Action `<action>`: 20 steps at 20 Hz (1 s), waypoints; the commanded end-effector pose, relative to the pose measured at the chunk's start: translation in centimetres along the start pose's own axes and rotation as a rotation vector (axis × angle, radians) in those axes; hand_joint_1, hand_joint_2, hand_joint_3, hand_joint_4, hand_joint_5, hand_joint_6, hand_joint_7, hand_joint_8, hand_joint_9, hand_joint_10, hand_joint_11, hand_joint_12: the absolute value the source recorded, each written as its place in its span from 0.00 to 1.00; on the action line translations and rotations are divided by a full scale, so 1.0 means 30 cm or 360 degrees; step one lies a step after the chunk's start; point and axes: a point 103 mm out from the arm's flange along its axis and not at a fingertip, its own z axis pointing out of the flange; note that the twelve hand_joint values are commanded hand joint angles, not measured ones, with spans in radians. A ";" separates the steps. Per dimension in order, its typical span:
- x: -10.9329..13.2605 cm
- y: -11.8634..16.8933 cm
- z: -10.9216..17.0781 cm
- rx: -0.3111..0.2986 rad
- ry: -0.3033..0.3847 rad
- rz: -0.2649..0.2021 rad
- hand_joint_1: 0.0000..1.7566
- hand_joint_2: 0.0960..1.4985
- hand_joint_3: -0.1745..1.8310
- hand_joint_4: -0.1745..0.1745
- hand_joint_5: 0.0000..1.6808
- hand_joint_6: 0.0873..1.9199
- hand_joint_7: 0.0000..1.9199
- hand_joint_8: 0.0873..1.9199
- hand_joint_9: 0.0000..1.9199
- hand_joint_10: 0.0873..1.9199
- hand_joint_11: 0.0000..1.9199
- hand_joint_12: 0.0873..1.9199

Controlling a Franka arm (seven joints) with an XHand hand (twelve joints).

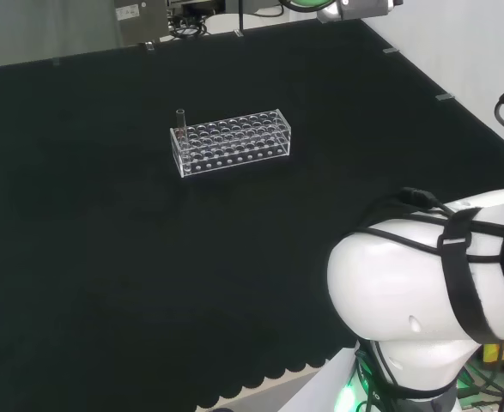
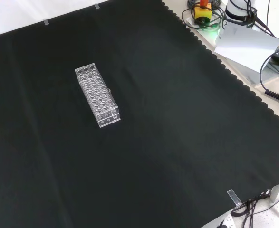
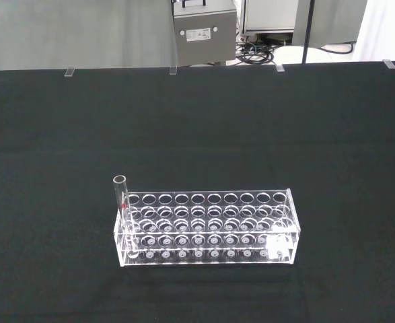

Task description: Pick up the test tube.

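Standing upright in a corner hole of the clear rack [image 3: 207, 229], toward the table's [image 1: 106, 257] far edge in the head view: test tube [image 3: 123, 202], long axis vertical. Robot hand state: cannot tell.

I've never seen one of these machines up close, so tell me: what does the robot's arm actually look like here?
In the head view the arm is made of big, rounded, glossy white links, smooth like a shell. Black cables run over the top link, held down by a broad black strap. A green glow shows near its base, at the edge of the black cloth.
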 end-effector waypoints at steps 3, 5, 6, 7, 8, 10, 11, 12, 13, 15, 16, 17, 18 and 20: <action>-0.014 0.012 0.004 -0.0012 -0.0008 0.0015 0.19 0.55 0.29 0.32 0.07 0.01 0.01 0.31 0.01 0.30 0.01 0.73; -0.012 0.022 0.009 -0.0014 0.0005 0.0014 0.18 0.56 0.27 0.32 0.07 0.00 0.00 0.30 0.00 0.30 0.00 0.72; -0.013 0.030 0.012 -0.0018 0.0007 0.0004 0.18 0.57 0.26 0.32 0.08 0.00 0.00 0.30 0.00 0.30 0.00 0.73; -0.016 0.042 0.015 -0.0016 0.0009 -0.0008 0.18 0.58 0.25 0.32 0.08 0.00 0.00 0.31 0.00 0.31 0.00 0.73; -0.014 0.059 0.018 -0.0009 0.0011 -0.0021 0.18 0.58 0.24 0.32 0.08 0.00 0.00 0.31 0.00 0.33 0.00 0.73; -0.010 0.102 0.023 -0.0001 0.0017 -0.0048 0.18 0.59 0.23 0.31 0.09 0.00 0.00 0.33 0.00 0.35 0.00 0.75; -0.007 0.125 0.026 0.0002 0.0023 -0.0059 0.18 0.59 0.23 0.31 0.10 0.00 0.00 0.34 0.00 0.37 0.00 0.76; -0.003 0.152 0.030 0.0006 0.0021 -0.0074 0.19 0.59 0.22 0.30 0.10 0.00 0.00 0.36 0.00 0.39 0.00 0.77; 0.002 0.175 0.034 0.0014 0.0021 -0.0084 0.19 0.60 0.22 0.30 0.11 0.00 0.01 0.37 0.00 0.40 0.00 0.78; 0.005 0.227 0.045 0.0037 0.0016 -0.0106 0.21 0.60 0.21 0.29 0.11 0.00 0.02 0.38 0.00 0.44 0.00 0.80; 0.012 0.255 0.052 0.0046 0.0008 -0.0119 0.23 0.60 0.21 0.29 0.12 0.00 0.02 0.39 0.00 0.45 0.00 0.80; 0.019 0.278 0.060 0.0054 0.0002 -0.0132 0.24 0.60 0.21 0.28 0.12 0.00 0.03 0.40 0.00 0.46 0.00 0.81; 0.025 0.307 0.069 0.0064 -0.0002 -0.0144 0.25 0.60 0.21 0.28 0.12 0.00 0.04 0.40 0.00 0.47 0.00 0.81; 0.038 0.365 0.092 0.0094 -0.0006 -0.0162 0.26 0.60 0.21 0.27 0.13 0.00 0.05 0.41 0.01 0.48 0.00 0.82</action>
